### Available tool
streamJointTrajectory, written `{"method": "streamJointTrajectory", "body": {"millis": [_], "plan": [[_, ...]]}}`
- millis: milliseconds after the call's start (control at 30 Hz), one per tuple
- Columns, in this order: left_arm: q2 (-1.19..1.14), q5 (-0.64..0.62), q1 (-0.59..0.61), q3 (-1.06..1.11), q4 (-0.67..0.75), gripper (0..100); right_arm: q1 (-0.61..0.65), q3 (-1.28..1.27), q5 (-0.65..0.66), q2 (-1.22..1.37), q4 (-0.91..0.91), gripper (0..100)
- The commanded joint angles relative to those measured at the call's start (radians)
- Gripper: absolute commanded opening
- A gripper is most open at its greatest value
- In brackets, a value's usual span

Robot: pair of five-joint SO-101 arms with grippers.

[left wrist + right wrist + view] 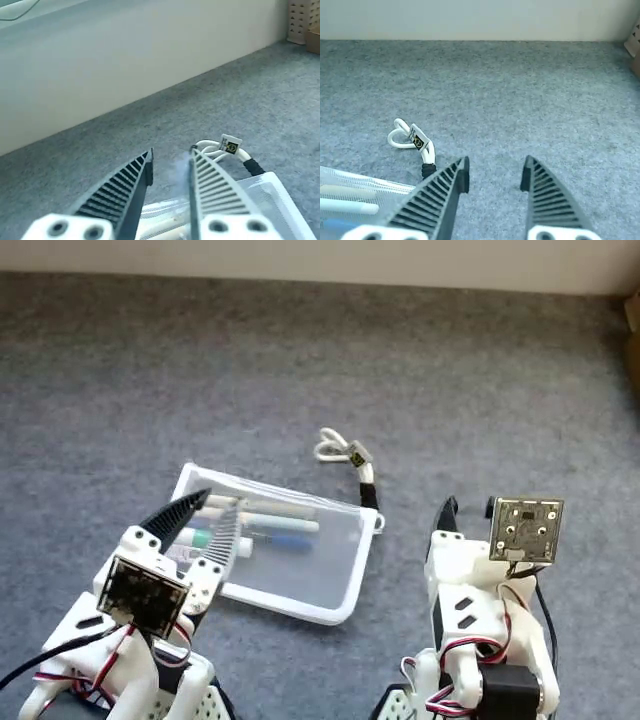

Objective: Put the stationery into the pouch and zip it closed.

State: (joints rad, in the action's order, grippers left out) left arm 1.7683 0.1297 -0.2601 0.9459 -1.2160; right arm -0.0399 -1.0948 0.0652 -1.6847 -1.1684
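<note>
Several pens [283, 531] are lying inside the pouch [322, 586], just under the left pincer [222, 502], which is hanging parted and empty. The right pincer [496, 162], also parted and empty, is sitting beside the strap [409, 139]. Filling seems done; I cannot tell whether the zip is closed.

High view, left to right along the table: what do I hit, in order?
left gripper → pouch → right gripper. The white strap lies beyond the pouch's right end and shares its span, so it is left out of the order.
</note>
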Motion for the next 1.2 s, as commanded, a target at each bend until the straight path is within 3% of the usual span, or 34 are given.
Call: {"method": "streamJointTrajectory", "body": {"millis": [0,133,400,867,1167], "plan": [[0.004,-0.009,0.127,-0.041,-0.003,2,0.012,0.018,-0.006,-0.001,-0.030,7.1],[0.004,-0.009,0.189,-0.041,-0.037,1,0.010,0.010,-0.008,-0.001,-0.056,2.2],[0.004,-0.009,0.194,-0.021,-0.106,1,0.010,-0.018,-0.009,-0.001,-0.110,0.6],[0.004,-0.008,0.196,0.355,-0.101,1,0.010,-0.343,-0.006,-0.001,-0.101,0.6],[0.004,-0.008,0.197,0.696,0.091,1,0.005,-0.619,-0.008,-0.001,0.157,0.6]]}}
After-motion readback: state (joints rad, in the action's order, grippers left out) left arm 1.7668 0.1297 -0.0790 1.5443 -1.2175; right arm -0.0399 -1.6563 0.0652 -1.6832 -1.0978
